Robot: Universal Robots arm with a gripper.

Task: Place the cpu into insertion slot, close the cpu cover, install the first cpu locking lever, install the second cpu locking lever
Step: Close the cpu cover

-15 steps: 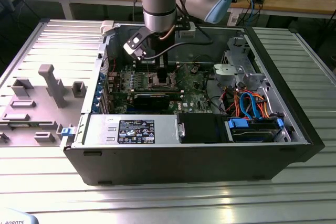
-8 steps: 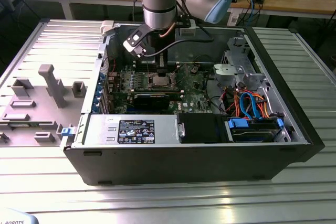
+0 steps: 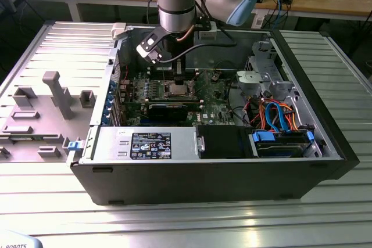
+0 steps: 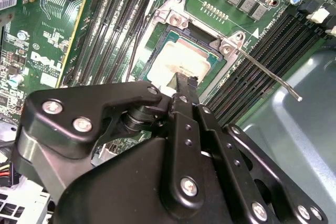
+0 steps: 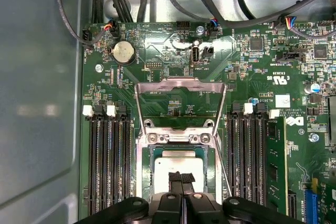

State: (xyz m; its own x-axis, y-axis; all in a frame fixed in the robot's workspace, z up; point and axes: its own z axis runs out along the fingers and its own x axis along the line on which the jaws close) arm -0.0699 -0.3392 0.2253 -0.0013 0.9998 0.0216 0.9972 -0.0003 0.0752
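Note:
The cpu lies flat with its silver top up in the insertion slot on the green board. It also appears as a pale square in the second wrist view. My gripper hangs right over the cpu with its black fingers pressed together and nothing visible between them. The tip sits at the chip's edge. The cpu cover stands swung up, away from the socket. A thin silver locking lever sticks out free over the memory slots. In the exterior view the gripper is down inside the open computer case.
Long black memory slots flank the socket. Cables and a drive cage fill the case at the exterior view's right, and a black card lies in front of the socket. A grey fixture tray sits outside at the left.

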